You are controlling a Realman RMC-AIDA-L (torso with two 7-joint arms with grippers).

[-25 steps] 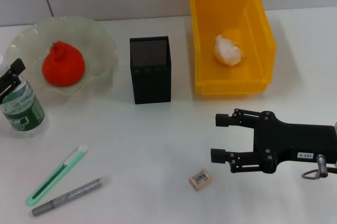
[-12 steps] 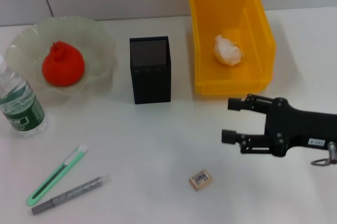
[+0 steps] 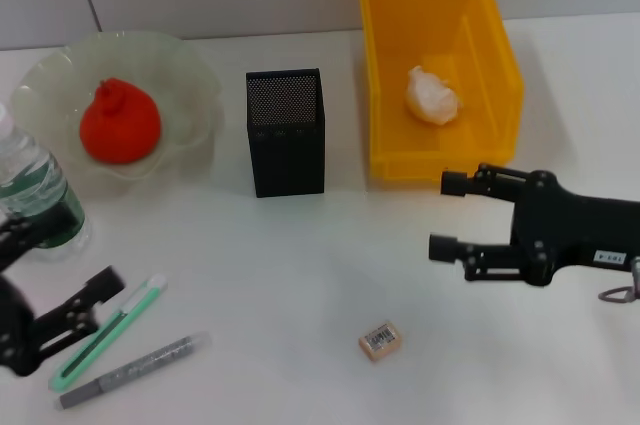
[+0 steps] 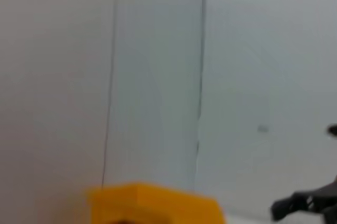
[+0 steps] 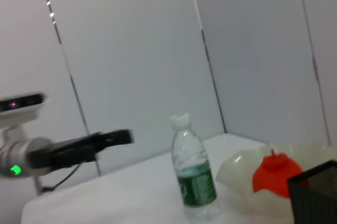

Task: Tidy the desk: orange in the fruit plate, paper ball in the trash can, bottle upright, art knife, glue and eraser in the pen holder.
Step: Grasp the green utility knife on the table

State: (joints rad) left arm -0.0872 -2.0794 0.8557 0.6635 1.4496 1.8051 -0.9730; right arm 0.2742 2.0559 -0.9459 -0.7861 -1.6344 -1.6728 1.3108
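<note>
Left claw (image 3: 55, 290), spread open at eight o'clock, is well clear of the art knife (image 3: 105, 330); right claw (image 3: 452, 215) gapes idle.

Bright, even overhead light; soft short shadows beneath objects. The left wrist view is blurred throughout; the right wrist view slightly soft.

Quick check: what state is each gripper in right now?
Left gripper: open, holding nothing, high above the table.
Right gripper: open, empty, in front of the trash can.
</note>
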